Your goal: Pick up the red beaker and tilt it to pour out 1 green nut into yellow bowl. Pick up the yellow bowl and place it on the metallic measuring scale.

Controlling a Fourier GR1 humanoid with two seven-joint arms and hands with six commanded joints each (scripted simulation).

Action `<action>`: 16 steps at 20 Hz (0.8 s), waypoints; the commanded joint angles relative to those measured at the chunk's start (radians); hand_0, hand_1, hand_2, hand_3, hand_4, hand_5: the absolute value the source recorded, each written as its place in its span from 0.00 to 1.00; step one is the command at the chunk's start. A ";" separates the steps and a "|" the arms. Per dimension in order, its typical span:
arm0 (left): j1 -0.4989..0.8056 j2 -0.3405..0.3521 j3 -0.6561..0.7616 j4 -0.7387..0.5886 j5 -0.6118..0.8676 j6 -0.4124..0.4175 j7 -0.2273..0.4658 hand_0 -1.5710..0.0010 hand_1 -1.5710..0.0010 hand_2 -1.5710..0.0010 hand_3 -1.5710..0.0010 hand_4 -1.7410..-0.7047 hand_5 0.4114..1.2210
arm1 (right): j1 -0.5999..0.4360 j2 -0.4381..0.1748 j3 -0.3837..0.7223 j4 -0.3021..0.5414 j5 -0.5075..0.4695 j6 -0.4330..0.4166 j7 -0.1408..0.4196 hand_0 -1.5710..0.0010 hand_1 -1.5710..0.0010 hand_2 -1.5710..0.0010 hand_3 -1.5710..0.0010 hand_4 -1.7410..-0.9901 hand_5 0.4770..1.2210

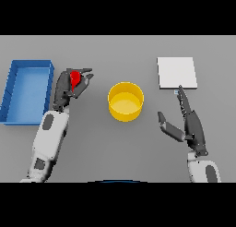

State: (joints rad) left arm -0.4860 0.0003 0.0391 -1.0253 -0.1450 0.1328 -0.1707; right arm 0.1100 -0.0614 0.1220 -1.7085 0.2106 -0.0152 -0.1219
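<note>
— Starting at the left edge: what stands there?

— One blue tray (26, 120), rectangular, on the grey table (106, 152). Just beside its right wall is the left hand (64, 90), its fingers and thumb curled around the red beaker (74, 79). Only part of the beaker shows between them. Whether it touches the table, I cannot tell.

— And the centre?

— The yellow bowl (125, 101) sits upright on the table, between the two hands and apart from both. It is empty.

— Right side?

— The metallic measuring scale (177, 72), a pale square plate, lies at upper right. The right hand (190, 124) is below it, fingers straight and released, thumb spread toward the bowl, grasping nothing. Its fingertips reach near the scale's lower edge.
</note>
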 commanded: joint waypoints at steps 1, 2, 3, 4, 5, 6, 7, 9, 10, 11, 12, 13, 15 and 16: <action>-0.004 0.007 -0.010 -0.017 -0.005 0.005 0.014 0.02 0.02 0.02 0.02 0.04 0.85 | -0.008 0.000 -0.002 -0.005 0.002 -0.005 0.012 1.00 1.00 1.00 1.00 0.64 0.26; -0.008 0.013 -0.025 -0.046 -0.012 0.013 0.032 0.02 0.02 0.02 0.02 0.03 0.85 | -0.009 0.000 -0.001 -0.013 0.004 -0.007 0.010 1.00 1.00 1.00 1.00 0.65 0.26; -0.023 0.023 -0.042 -0.070 -0.023 0.017 0.063 0.02 0.02 0.02 0.02 0.02 0.85 | -0.005 0.004 0.005 -0.002 0.015 -0.011 0.009 1.00 1.00 1.00 1.00 0.65 0.26; -0.025 0.045 -0.066 -0.095 -0.045 0.012 0.077 0.01 0.01 0.01 0.01 0.02 0.85 | 0.003 -0.002 0.003 -0.005 0.022 -0.015 0.004 1.00 1.00 1.00 1.00 0.66 0.26; -0.042 0.070 -0.092 -0.105 -0.072 0.003 0.117 0.01 0.01 0.01 0.01 0.02 0.86 | -0.002 0.005 0.010 -0.002 0.030 -0.018 0.006 1.00 1.00 1.00 1.00 0.66 0.27; -0.050 0.092 -0.136 -0.121 -0.109 -0.014 0.139 0.01 0.01 0.01 0.01 0.01 0.87 | -0.003 0.002 0.011 -0.006 0.043 -0.026 0.006 1.00 1.00 1.00 1.00 0.66 0.28; -0.069 0.115 -0.184 -0.128 -0.153 -0.034 0.169 0.01 0.01 0.01 0.01 0.01 0.87 | 0.007 0.000 0.013 -0.003 0.048 -0.026 0.007 1.00 1.00 1.00 1.00 0.66 0.28; -0.080 0.143 -0.239 -0.140 -0.195 -0.060 0.202 0.01 0.01 0.01 0.01 0.01 0.87 | 0.016 0.000 0.017 -0.018 0.052 -0.028 -0.004 1.00 1.00 1.00 1.00 0.66 0.29; -0.081 0.154 -0.255 -0.145 -0.203 -0.069 0.211 0.01 0.01 0.01 0.01 0.01 0.87 | 0.007 -0.008 0.006 -0.014 0.043 -0.025 0.007 1.00 1.00 1.00 1.00 0.66 0.29; -0.081 0.163 -0.266 -0.148 -0.208 -0.075 0.214 0.01 0.01 0.01 0.01 0.01 0.87 | 0.018 -0.004 0.014 -0.024 0.045 -0.023 0.007 1.00 1.00 1.00 1.00 0.66 0.30; -0.081 0.171 -0.276 -0.151 -0.210 -0.079 0.216 0.01 0.01 0.01 0.01 0.01 0.87 | 0.009 -0.006 0.012 -0.022 0.048 -0.025 0.023 1.00 1.00 1.00 1.00 0.66 0.31; -0.082 0.182 -0.281 -0.150 -0.209 -0.083 0.213 0.01 0.01 0.01 0.01 0.01 0.87 | 0.027 -0.008 0.013 -0.030 0.042 -0.018 0.013 1.00 1.00 1.00 1.00 0.66 0.31; -0.119 0.212 -0.341 -0.146 -0.274 -0.095 0.241 0.00 0.00 0.00 0.00 0.01 0.87 | 0.010 -0.004 0.016 -0.036 0.043 -0.018 0.048 1.00 1.00 1.00 1.00 0.65 0.32; -0.146 0.232 -0.378 -0.128 -0.318 -0.103 0.243 0.00 0.00 0.00 0.00 0.00 0.87 | 0.023 -0.006 0.018 -0.042 0.045 -0.018 0.029 1.00 1.00 1.00 1.00 0.65 0.32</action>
State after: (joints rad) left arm -0.6326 0.2323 -0.3386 -1.1541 -0.4607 0.0303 0.0732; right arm 0.1330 -0.0672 0.1395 -1.7500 0.2556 -0.0328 -0.0945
